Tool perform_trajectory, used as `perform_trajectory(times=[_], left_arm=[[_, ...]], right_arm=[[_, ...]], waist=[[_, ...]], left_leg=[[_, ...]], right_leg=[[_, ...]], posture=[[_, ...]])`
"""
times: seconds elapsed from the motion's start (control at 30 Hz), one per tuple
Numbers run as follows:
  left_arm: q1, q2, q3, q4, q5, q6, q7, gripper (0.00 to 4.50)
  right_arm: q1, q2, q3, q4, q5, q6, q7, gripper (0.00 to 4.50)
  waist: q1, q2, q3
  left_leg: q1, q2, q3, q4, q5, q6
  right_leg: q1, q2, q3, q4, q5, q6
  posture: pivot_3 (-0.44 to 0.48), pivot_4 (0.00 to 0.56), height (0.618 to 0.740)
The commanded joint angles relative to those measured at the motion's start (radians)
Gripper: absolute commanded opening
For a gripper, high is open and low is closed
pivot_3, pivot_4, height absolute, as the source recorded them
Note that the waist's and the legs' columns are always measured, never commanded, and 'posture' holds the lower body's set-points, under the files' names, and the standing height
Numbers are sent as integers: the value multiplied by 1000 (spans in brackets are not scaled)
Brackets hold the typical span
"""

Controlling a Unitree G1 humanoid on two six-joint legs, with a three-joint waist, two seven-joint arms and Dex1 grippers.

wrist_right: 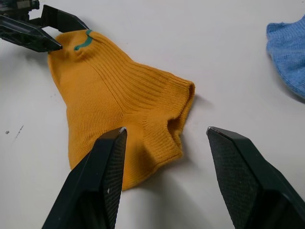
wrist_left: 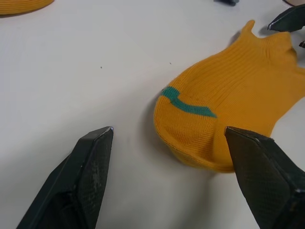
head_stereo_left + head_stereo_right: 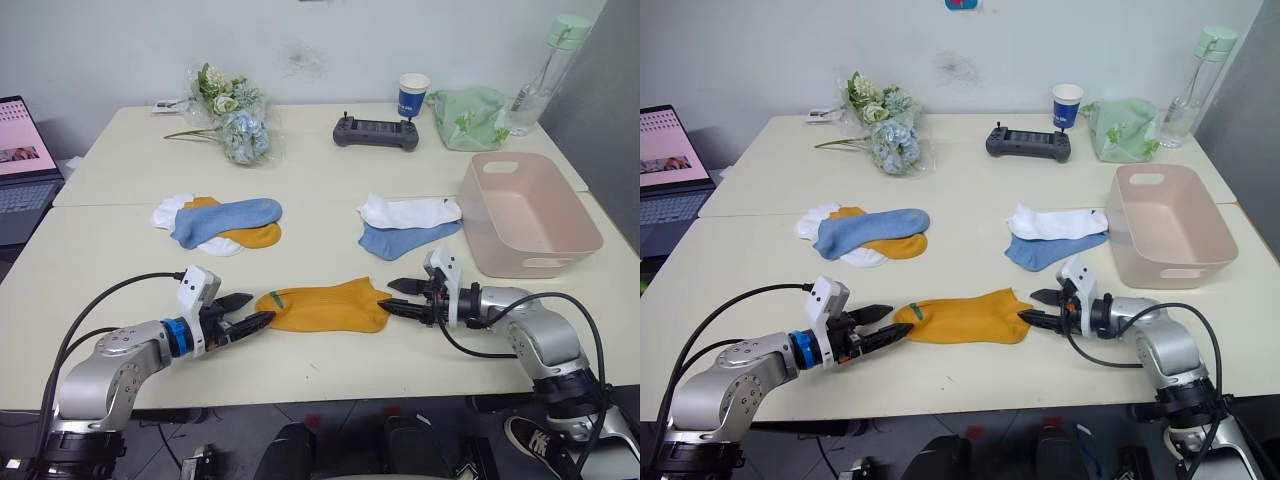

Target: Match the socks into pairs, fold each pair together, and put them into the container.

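Black left claw [image 3: 248,310] and right claw [image 3: 401,297] both gape, grasping nothing, at opposite ends of 1 orange sock [image 3: 325,305] lying flat on the worktop [image 3: 330,200]. Beyond lie 2 sock piles: white, orange and blue [image 3: 215,222]; white over blue [image 3: 410,225]. Pink basket [image 3: 527,213] sits right.

I can read no text, label, brand or number anywhere. The blue-and-white paper cup [image 3: 413,94], just beside the black handheld controller [image 3: 375,132], carries a pale marking too small to make out. The open laptop's screen [image 3: 24,146] shows nothing I can read.
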Motion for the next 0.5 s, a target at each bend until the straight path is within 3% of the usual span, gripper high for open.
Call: perform_trajectory(times=[0.03, 0.2, 0.33, 0.5], left_arm=[[23, 5, 3, -21, -9, 5, -5, 2726], [65, -8, 28, -37, -28, 3, 6, 1215], [100, -16, 17, -64, -32, 5, 5, 17], [116, -7, 5, -107, -48, 37, 3, 17]], right_arm=[[1, -4, -5, -27, -2, -35, 5, 1909], [32, 3, 6, -58, 12, -32, 4, 133], [51, 6, -1, -70, 13, -36, -10, 0], [85, -21, -15, -129, 28, -4, -10, 0]], waist=[[0, 0, 0], [0, 0, 0], [1, 0, 0], [6, 0, 0]], left_leg=[[0, 0, 0, 0, 0, 0], [0, 0, 0, -1, 0, -1], [0, 0, 0, 0, 0, -1], [0, 0, 0, -1, 0, 0]], right_leg=[[0, 0, 0, 0, 0, 0], [0, 0, 0, -1, 0, 0], [0, 0, 1, -1, 0, 0], [0, 0, 0, -2, 0, 0]], posture=[[0, 150, 740], [0, 150, 740], [0, 150, 740], [0, 150, 740]])
